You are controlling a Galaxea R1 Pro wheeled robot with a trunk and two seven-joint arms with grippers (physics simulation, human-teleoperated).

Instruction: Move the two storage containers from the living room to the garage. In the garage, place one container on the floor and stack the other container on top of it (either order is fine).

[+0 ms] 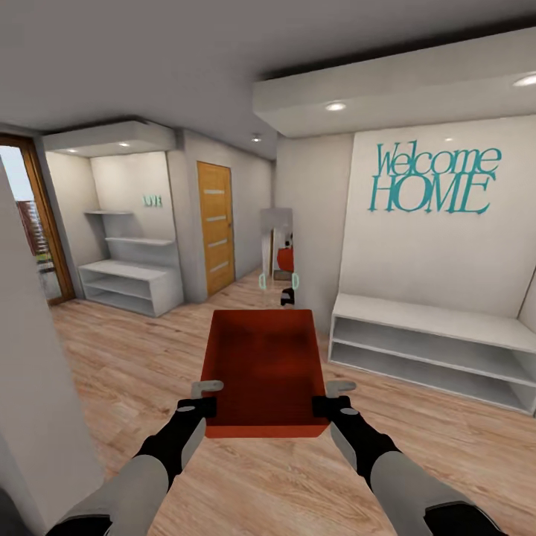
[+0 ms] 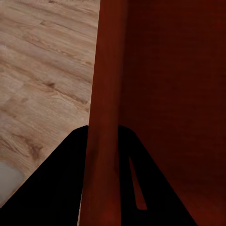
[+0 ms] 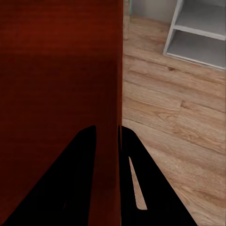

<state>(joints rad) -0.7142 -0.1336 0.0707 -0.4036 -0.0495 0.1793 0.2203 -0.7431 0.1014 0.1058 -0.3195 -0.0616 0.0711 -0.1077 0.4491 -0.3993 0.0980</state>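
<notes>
Ahead, a hallway with a light wood-plank floor (image 1: pixel 134 357) stretches under a grey ceiling with round recessed lights. On the right, a white wall carries teal lettering (image 1: pixel 435 179) that reads "Welcome HOME", and a long white two-tier bench shelf (image 1: pixel 439 346) stands on the floor beneath it. On the left, a white alcove holds shelves and a low cabinet (image 1: pixel 130 286), with a glazed wooden-framed door at the far left edge. Next to the alcove is a closed orange-brown wooden door (image 1: pixel 216 227). Between that door and the lettered wall, a tall mirror reflects the robot and the red bin it holds.

One red-orange bin (image 1: pixel 264 368) is held in the air in front of the robot, above the wood floor, level and open side up, its long axis pointing away toward the tall mirror. It looks empty inside.

The left gripper (image 1: pixel 202 398) clamps the bin's left wall near the near corner; in the left wrist view the gripper (image 2: pixel 104 179) has one dark finger on each side of the thin red wall (image 2: pixel 106 94). The right gripper (image 1: pixel 331 398) pinches the right wall in the same way, and the right wrist view shows its gripper (image 3: pixel 107 176) with fingers pressed against both faces of that wall (image 3: pixel 113 70), floor planks and part of the white shelf beyond.
</notes>
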